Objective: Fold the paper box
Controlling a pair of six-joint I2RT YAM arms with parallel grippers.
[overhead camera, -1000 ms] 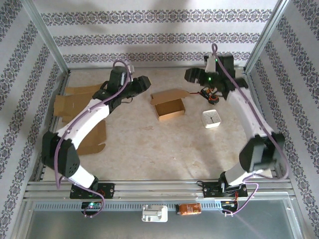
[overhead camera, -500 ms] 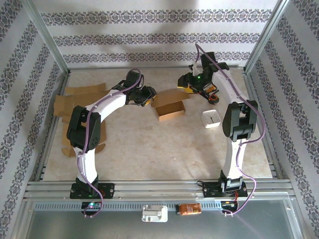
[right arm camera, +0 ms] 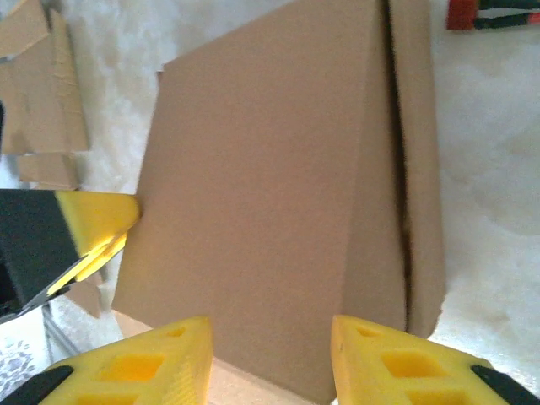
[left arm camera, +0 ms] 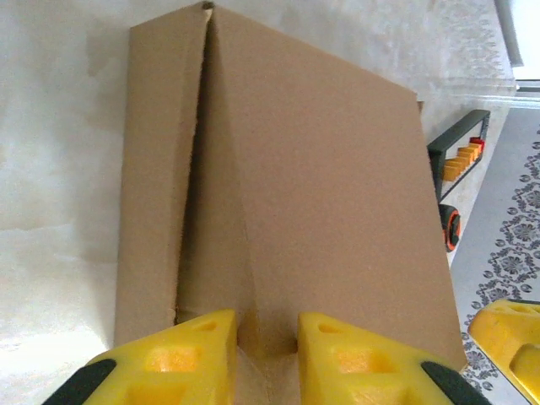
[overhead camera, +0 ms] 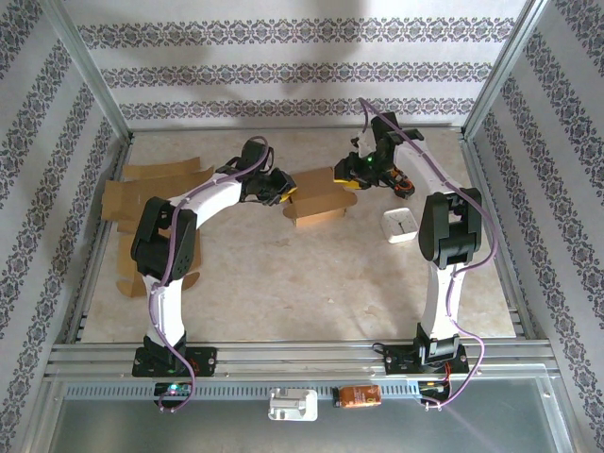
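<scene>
Cardboard box (overhead camera: 321,200) rests on marbled table (overhead camera: 311,283) between floral-striped walls (overhead camera: 283,71).

- From where I'm standing, the left arm (overhead camera: 203,196) and the right arm (overhead camera: 436,297) are looking like twins, both wearing smooth white shells between chunky black joint housings.
- A thin lilac cable (overhead camera: 170,283) is trailing along each arm and looping loose near the bottom.
- Each arm is ending in a squat black base (overhead camera: 175,361).
- A small green light (overhead camera: 370,159) is glowing on the right wrist.
- The left end effector (left arm camera: 266,325) and the right end effector (right arm camera: 270,329) are showing bright yellow, wedge-shaped fingers with black outer corners.
</scene>
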